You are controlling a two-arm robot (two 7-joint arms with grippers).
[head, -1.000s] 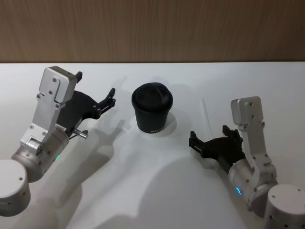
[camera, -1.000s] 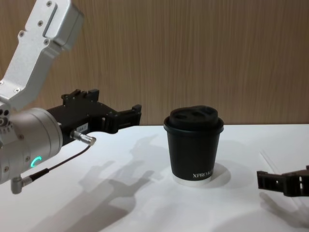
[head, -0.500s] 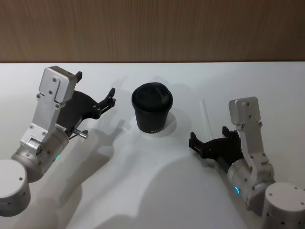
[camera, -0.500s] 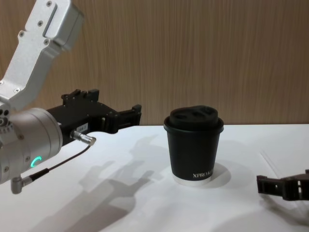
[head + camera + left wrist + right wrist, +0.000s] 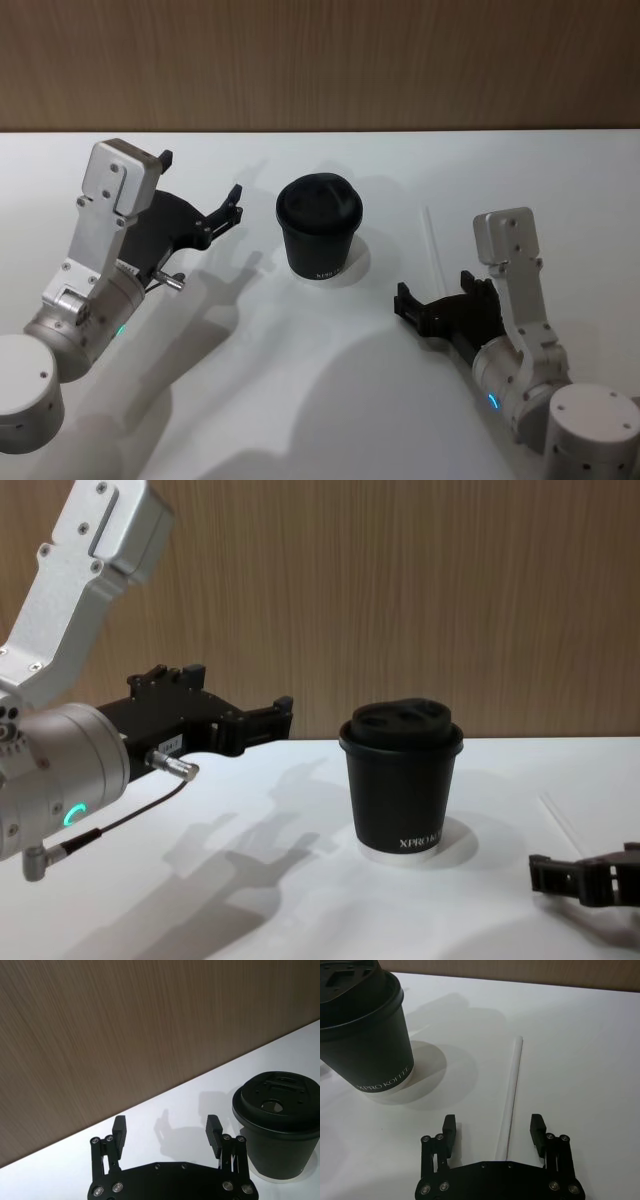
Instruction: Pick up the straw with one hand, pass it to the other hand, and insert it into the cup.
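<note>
Right gripper (image 5: pixel 493 1129), wide open and empty, straddles the straw (image 5: pixel 513 1087) lying on the surface (image 5: pixel 580 1035): lower squarely, close gently mid-gap; left gripper (image 5: pixel 166 1130) hangs open near the cup (image 5: pixel 318 225).

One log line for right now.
right claw open, straddling straw | straw flat on table | left claw open, beside cup | cup lidded

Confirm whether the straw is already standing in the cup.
No, the straw lies flat on the table beside the cup, one end between the open right gripper's fingers.
</note>
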